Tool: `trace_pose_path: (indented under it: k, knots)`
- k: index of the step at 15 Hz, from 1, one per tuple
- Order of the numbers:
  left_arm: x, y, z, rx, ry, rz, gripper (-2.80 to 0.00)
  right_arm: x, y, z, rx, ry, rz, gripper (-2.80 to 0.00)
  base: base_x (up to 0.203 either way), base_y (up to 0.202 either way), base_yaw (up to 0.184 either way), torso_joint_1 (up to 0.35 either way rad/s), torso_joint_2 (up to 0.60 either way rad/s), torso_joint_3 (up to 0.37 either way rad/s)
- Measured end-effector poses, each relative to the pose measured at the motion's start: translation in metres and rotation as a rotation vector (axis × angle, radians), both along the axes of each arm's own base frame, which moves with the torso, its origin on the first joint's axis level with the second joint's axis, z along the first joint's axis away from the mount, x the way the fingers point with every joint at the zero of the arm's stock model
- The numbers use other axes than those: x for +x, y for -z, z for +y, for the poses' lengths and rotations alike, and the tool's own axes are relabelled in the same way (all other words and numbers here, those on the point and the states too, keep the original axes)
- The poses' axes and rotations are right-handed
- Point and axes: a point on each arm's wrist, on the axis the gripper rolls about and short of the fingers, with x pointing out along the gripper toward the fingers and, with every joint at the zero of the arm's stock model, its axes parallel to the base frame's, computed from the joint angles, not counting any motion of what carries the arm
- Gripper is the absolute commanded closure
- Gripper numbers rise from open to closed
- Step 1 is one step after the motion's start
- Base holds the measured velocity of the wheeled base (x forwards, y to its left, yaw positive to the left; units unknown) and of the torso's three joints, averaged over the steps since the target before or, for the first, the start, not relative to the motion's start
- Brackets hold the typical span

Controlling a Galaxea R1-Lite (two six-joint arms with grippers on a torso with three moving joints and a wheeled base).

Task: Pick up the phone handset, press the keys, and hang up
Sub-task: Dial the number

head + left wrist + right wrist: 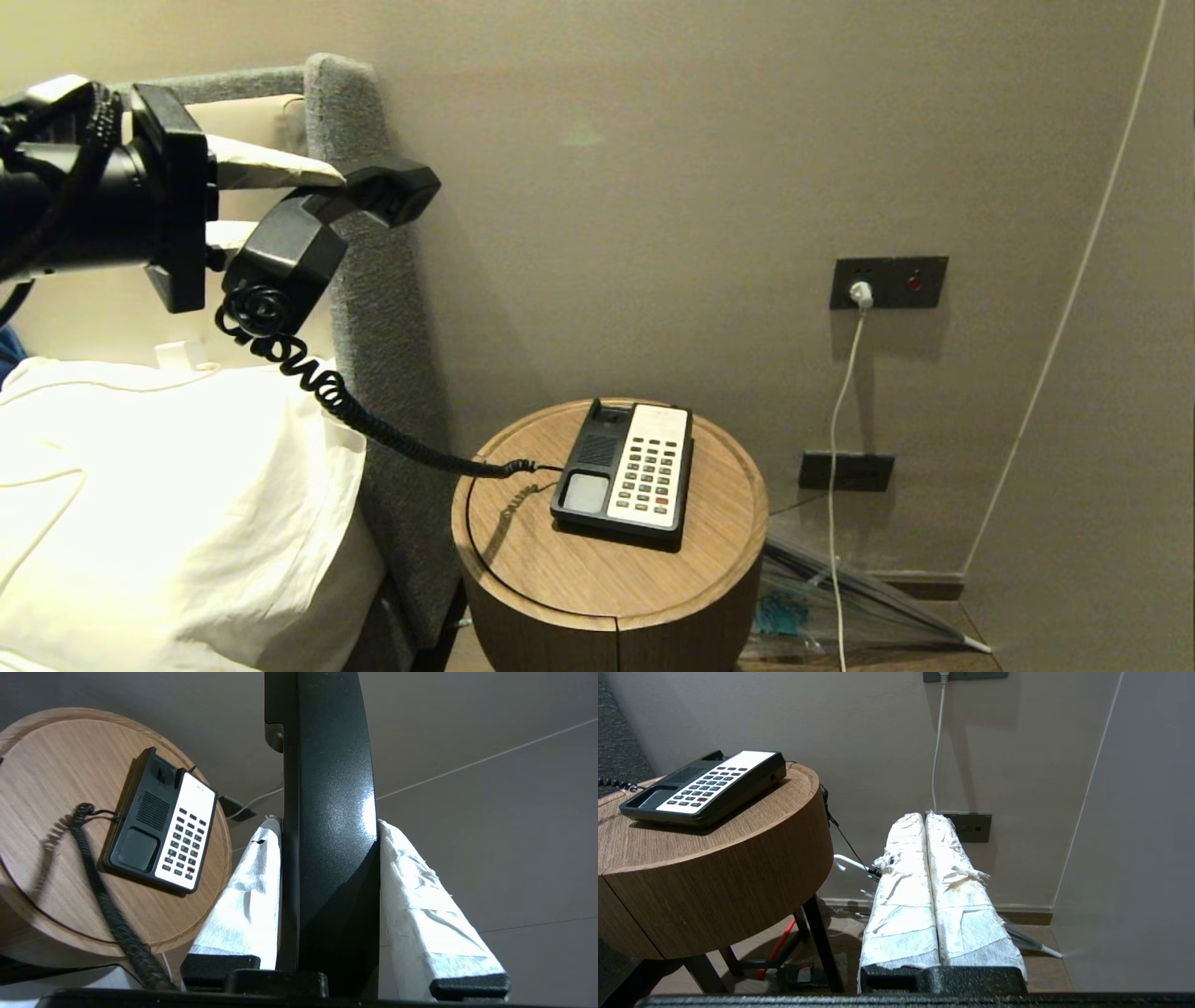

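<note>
The black phone handset (317,224) hangs in the air at the upper left, over the bed, well up and left of the phone. My left gripper (308,201) is shut on its middle. The left wrist view shows both white-wrapped fingers (247,896) pressed against the handset (329,812). Its coiled cord (373,425) sags down to the phone base (588,457) on the round table. The keys (647,471) lie uncovered in the cream faceplate, one of them red, and the handset cradle is empty. My right gripper (922,814) is shut and empty, low beside the table and right of the keys (703,791).
The round wooden bedside table (523,560) stands between the grey headboard (373,327) and the wall. White pillows (140,485) fill the lower left. A white charger cable (845,392) hangs from the wall socket. A folded umbrella (840,597) lies on the floor behind the table.
</note>
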Motion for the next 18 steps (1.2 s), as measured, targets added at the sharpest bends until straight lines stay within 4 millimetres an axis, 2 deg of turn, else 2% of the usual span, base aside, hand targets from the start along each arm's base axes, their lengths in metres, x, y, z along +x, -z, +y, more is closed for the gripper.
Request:
trace_pose_path:
  k: [8, 14, 16, 18]
  knots:
    - [-0.002, 0.016, 0.006, 0.1, -0.009, -0.009, 0.0, 0.0, 0.0, 0.0, -0.001, -0.001, 0.0, 0.0, 0.0, 0.0, 0.0, 0.0, 0.0, 0.0]
    - [-0.003, 0.021, 0.007, 0.1, -0.013, -0.018, 0.0, -0.001, -0.001, 0.0, 0.009, 0.001, 0.015, 0.0, 0.0, 0.0, 0.0, 0.0, 0.0, 0.0]
    - [-0.003, 0.023, 0.007, 0.101, -0.012, -0.01, 0.0, -0.011, -0.025, 0.0, 0.018, -0.006, -0.038, 0.0, 0.0, 0.0, 0.0, 0.0, 0.0, 0.0]
    - [-0.003, 0.025, 0.007, 0.101, -0.009, -0.005, 0.0, -0.037, -0.068, 0.001, 0.035, -0.024, -0.12, 0.0, 0.0, 0.0, 0.0, 0.0, 0.0, 0.0]
